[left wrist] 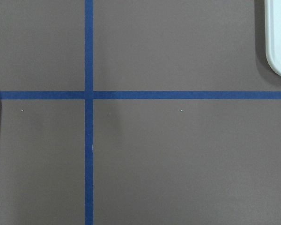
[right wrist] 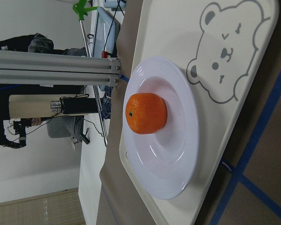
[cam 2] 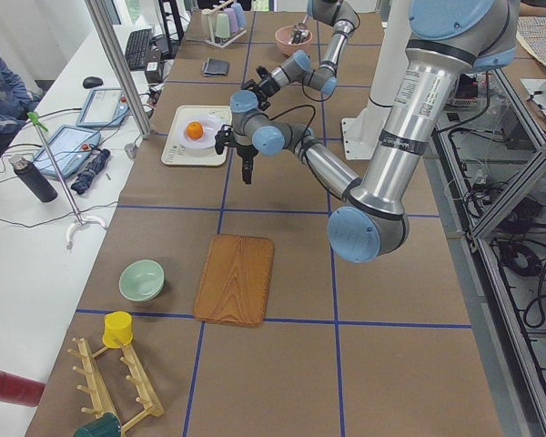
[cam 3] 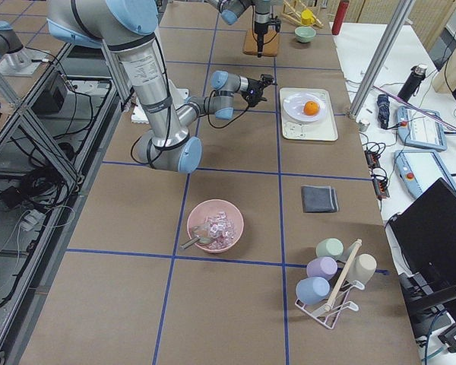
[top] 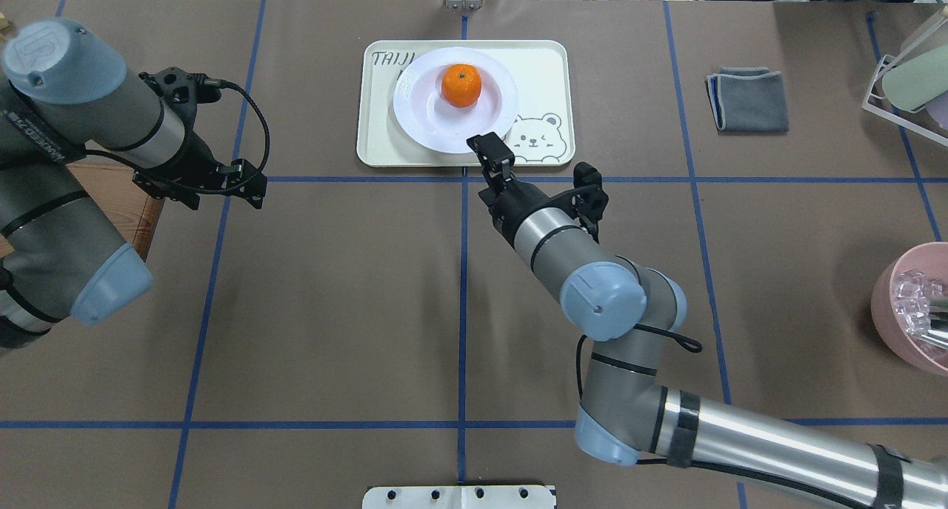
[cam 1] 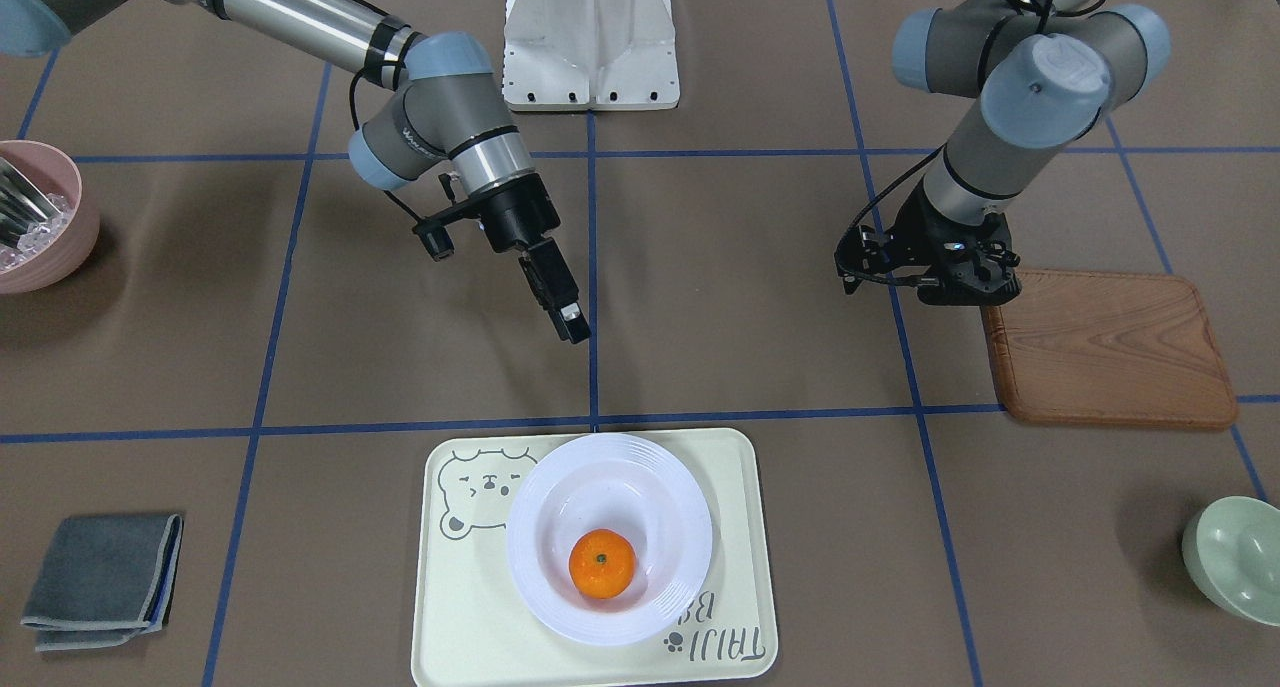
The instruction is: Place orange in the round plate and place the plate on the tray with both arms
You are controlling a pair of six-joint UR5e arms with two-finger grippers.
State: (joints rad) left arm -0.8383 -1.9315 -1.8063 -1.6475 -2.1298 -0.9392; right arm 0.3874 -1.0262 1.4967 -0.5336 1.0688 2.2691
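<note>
The orange (cam 1: 602,564) lies in the sunken centre of the white round plate (cam 1: 683,527), and the plate rests on the cream bear tray (cam 1: 460,617). My right gripper (cam 1: 572,325) hangs tilted above the table just short of the tray's robot-side edge, apart from the plate and holding nothing. Its fingers are seen edge-on, so I cannot tell whether it is open or shut. From overhead it sits at the plate's near rim (top: 489,147). My left gripper (cam 1: 965,285) points down beside the wooden board, its fingers hidden. The right wrist view shows orange (right wrist: 146,113), plate (right wrist: 178,154) and tray (right wrist: 243,28).
A brown wooden board (cam 1: 1110,347) lies under my left wrist's side. A pink bowl (cam 1: 40,217) holding clear cubes and a metal tool, a mint bowl (cam 1: 1235,557), a folded grey cloth (cam 1: 105,579) and a cup rack (top: 911,72) stand around the table's edges.
</note>
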